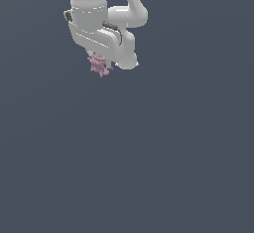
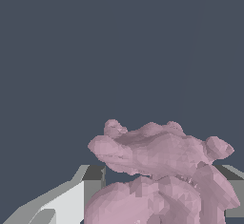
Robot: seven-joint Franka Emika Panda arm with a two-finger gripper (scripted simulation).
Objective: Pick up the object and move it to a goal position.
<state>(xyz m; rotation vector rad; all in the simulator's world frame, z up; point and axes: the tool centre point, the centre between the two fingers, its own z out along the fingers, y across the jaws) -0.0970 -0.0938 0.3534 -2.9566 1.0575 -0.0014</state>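
Observation:
The object (image 1: 99,65) is a small pale pink lump with jagged edges and little knobs. In the exterior view it hangs just under the white arm's hand, near the top of the picture. My gripper (image 1: 97,61) is closed around it, its fingers mostly hidden behind the hand and the object. In the wrist view the object (image 2: 162,170) looms large between two grey fingers (image 2: 93,180), one on each side, pressed against it.
A flat, plain dark blue-grey surface (image 1: 149,152) fills both views around the arm. The white arm's body (image 1: 106,19) occupies the top of the exterior view.

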